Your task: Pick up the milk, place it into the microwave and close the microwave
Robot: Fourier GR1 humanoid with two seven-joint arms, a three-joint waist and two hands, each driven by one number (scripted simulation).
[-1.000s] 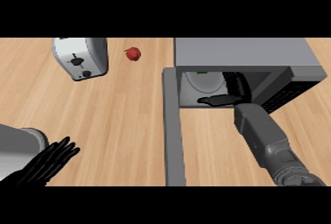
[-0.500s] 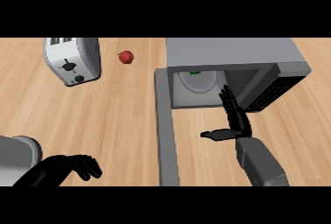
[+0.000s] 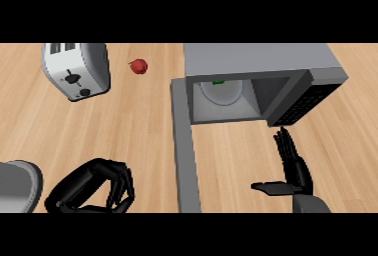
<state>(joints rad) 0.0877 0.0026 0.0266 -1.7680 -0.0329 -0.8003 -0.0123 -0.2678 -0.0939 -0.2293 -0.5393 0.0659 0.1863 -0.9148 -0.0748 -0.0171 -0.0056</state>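
Observation:
The grey microwave [image 3: 258, 57] stands at the upper right with its cavity facing me. Its door [image 3: 186, 150] is swung wide and runs down the view as a long grey strip. Inside the cavity stands the white milk carton [image 3: 220, 95] with a green cap, and nothing touches it. My right hand [image 3: 293, 167] is open, fingers straight and pointing at the microwave's dark control panel [image 3: 304, 102], just outside and below the cavity. My left hand [image 3: 92, 189] sits at the lower left with its fingers curled and nothing in it.
A silver toaster [image 3: 75, 70] stands at the upper left, and a small red apple [image 3: 138, 66] lies beside it. The edge of a grey round object [image 3: 15, 192] shows at the lower left, close to my left hand. Wooden counter lies between the toaster and the door.
My right hand has drawn back out of the microwave cavity toward me, leaving the milk inside, and its fingers have straightened. My left hand has curled shut and come further into view.

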